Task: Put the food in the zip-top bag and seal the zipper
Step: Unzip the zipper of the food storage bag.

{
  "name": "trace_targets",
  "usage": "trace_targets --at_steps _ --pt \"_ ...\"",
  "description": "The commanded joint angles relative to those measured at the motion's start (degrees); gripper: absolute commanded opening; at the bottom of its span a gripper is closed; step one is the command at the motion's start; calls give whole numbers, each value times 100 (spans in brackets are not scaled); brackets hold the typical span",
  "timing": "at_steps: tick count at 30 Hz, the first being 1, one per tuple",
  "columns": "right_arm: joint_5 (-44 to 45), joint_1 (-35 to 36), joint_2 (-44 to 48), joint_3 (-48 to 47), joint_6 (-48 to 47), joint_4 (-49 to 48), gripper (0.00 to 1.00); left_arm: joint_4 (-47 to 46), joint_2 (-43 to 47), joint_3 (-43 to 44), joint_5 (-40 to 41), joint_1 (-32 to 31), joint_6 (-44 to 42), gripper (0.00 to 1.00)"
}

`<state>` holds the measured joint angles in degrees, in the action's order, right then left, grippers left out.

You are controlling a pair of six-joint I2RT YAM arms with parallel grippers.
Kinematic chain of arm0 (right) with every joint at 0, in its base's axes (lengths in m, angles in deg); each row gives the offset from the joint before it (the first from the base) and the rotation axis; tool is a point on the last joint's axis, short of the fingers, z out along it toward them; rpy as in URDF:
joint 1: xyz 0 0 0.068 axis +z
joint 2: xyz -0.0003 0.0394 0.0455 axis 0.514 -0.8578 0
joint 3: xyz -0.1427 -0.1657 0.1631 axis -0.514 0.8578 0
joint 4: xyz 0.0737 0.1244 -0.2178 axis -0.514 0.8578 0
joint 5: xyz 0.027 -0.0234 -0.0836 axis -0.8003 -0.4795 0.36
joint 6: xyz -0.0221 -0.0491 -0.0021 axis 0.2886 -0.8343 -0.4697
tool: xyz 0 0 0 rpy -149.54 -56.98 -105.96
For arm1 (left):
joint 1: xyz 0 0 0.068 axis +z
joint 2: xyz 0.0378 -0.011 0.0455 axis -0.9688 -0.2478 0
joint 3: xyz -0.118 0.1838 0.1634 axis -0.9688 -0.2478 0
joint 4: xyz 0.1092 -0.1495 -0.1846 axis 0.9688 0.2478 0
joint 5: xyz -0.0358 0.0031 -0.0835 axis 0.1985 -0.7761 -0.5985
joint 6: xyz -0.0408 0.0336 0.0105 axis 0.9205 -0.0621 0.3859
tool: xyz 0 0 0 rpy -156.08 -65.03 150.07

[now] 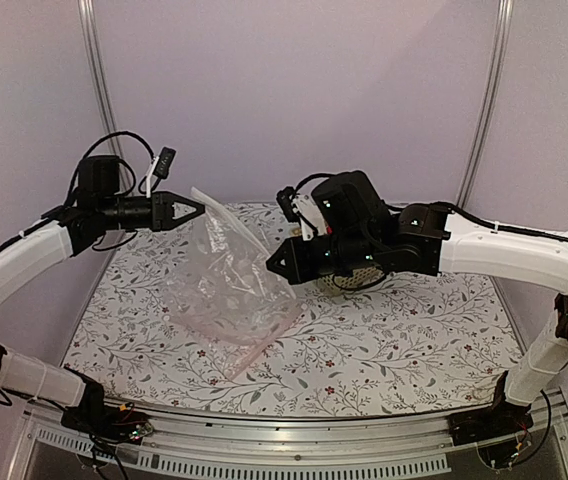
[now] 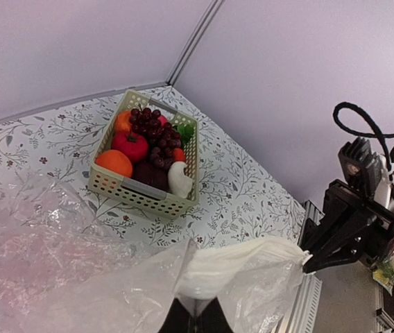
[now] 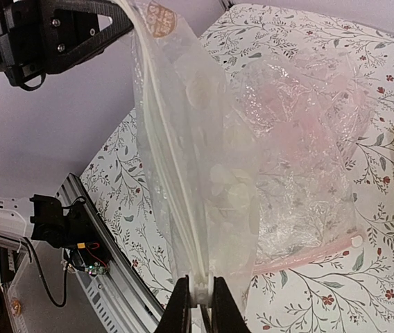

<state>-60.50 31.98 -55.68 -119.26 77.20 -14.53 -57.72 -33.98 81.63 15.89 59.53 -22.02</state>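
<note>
Black fingertips of the left gripper (image 2: 195,318) sit closest to the lens at the bottom edge of the left wrist view. They are clamped fully shut on the pale whitish zipper strip (image 2: 242,267) of the large clear polka-dotted plastic zip-top bag (image 1: 226,285).

Seen from overhead, that gripper is at left centre and holds one upper corner of the bag up off the floral-patterned table (image 1: 414,340). The bag hangs crumpled toward the middle, its lower part resting on the table. Just right of it, the right gripper (image 1: 272,264) is pinched almost closed on the other end of the same strip.

Farther right stands a pale green slotted plastic basket (image 2: 141,193), mostly hidden behind the right arm overhead. The left wrist view shows it holding the bunch of dark purple toy grapes (image 2: 154,135) and the round red fruit (image 2: 132,146), with two orange fruits (image 2: 114,163), none of it in the bag.
</note>
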Motion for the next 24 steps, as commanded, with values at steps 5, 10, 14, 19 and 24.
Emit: trace_targets --at_steps 5,10,14,19,24 --pt "28 1 22 130 -41 311 0 -208 195 -106 343 309 79 0" --pt "36 -5 13 130 -40 327 0 -216 213 -123 387 394 113 0" --pt "32 -2 13 130 -40 330 0 -225 239 -128 422 454 131 0" --pt "30 -5 13 139 -49 342 0 -217 300 -150 524 540 140 0" --pt "30 -4 -3 137 -45 353 0 -208 344 -167 595 612 142 0"
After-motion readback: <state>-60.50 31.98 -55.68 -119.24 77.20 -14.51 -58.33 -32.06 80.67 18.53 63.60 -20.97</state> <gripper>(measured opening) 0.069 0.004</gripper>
